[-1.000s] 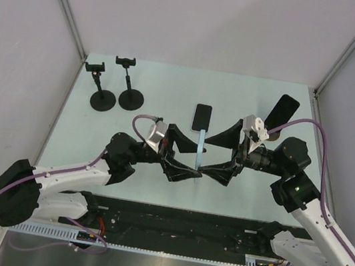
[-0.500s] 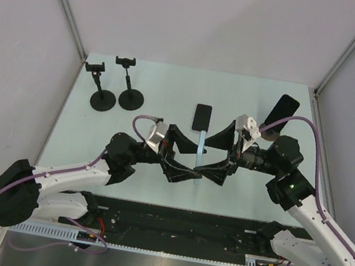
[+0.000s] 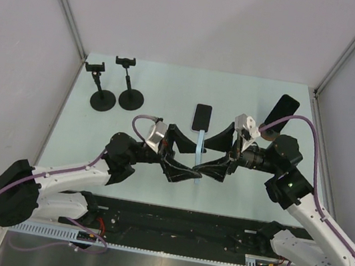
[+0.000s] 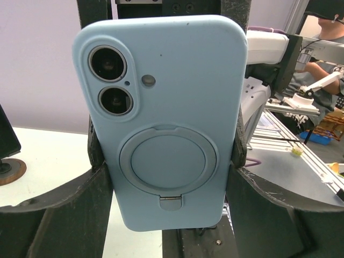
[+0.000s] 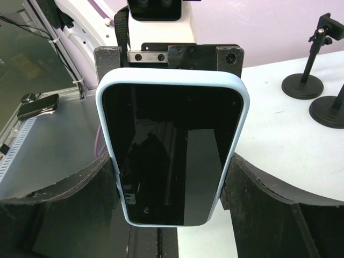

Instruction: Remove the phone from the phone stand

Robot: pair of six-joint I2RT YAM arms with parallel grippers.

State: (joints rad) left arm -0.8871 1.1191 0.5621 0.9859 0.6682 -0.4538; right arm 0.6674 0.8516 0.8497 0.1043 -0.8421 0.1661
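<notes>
Two grippers share one pale-blue phone, held up between the arms.

The phone (image 3: 199, 151) hangs over the middle of the table (image 3: 170, 91), well apart from the two empty stands (image 3: 102, 100) at the far left. From above it shows as a thin strip seen edge-on, its long axis standing upright. The left gripper (image 4: 167, 156) meets it from the left, facing its back, and is clamped across the short axis at the end away from the lenses. The right gripper (image 5: 171, 171) meets it from the right, facing the screen, its fingers (image 5: 110, 193) lying against both edges with no visible gap. Neither arm is nearer, so I judge the coming move turns on this shared grip. The case is matt pale blue, with two lenses, a flash and a round fold-out ring on the back. The glass front is dark and glossy.
</notes>
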